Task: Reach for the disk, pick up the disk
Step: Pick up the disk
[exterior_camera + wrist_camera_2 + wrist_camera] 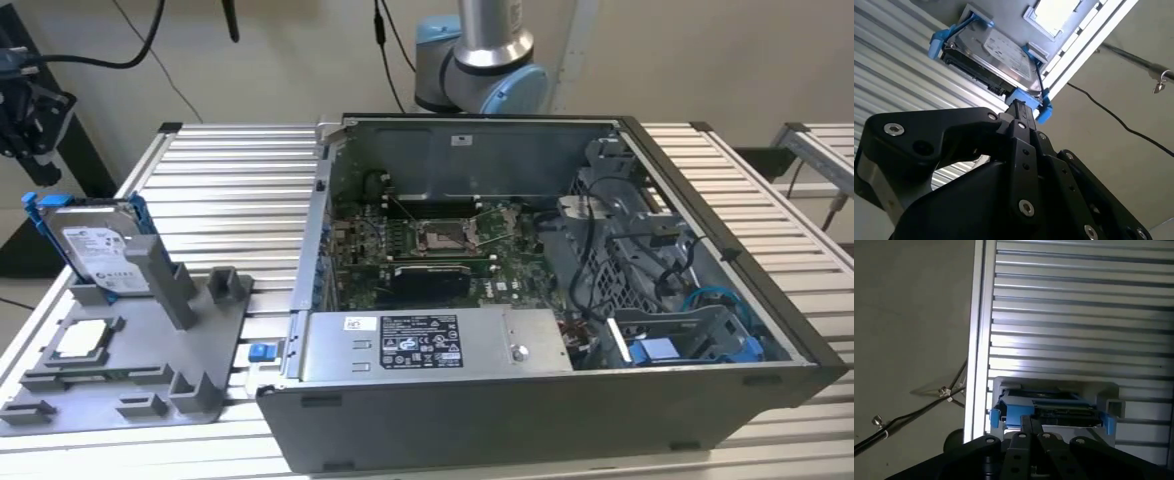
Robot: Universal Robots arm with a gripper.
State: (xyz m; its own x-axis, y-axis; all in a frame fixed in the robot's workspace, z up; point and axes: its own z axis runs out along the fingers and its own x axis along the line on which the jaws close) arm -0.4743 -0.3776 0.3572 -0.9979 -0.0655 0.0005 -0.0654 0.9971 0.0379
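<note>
Silver-grey in its blue bracket, the disk [96, 245] stands on edge in a slot at the far end of the grey fixture [147, 370]. This sits on the slatted table [227, 180] at the exterior view's left, beside the open computer case [534, 420]. In both wrist views the black gripper [1021, 106] [1031, 421] points at the disk's blue-framed edge, near it but apart, its jaws drawn together and holding nothing

Open air abv disk [94, 242], stand post [171, 283] alongside
</note>
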